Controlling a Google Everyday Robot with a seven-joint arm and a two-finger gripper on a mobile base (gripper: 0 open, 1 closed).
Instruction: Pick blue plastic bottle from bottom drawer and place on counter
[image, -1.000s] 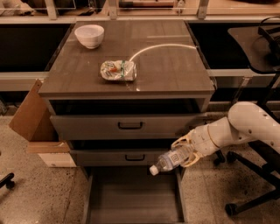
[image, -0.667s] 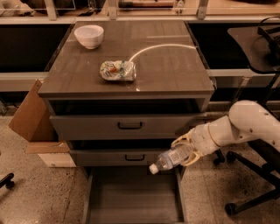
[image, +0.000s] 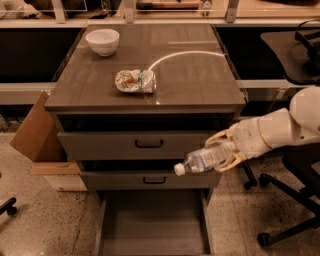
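Half done, I'd say: gripper (image: 225, 155) clamped on blue plastic bottle (image: 202, 161), cap pointing left, bottom drawer (image: 150, 225) open below-left of it; next needs lift up & left onto counter (image: 195, 80).

No lettering can be read: the pale label on the blue plastic bottle (image: 202, 160) and the print on the snack packet (image: 135, 81) stay illegible. The gripper (image: 223, 151), jaws clasped round that bottle, hangs above the right edge of the bottom drawer (image: 150, 227).

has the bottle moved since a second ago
Yes. The bottle, held in the gripper, has gone up: its cap was below the middle drawer's handle and is now above it.
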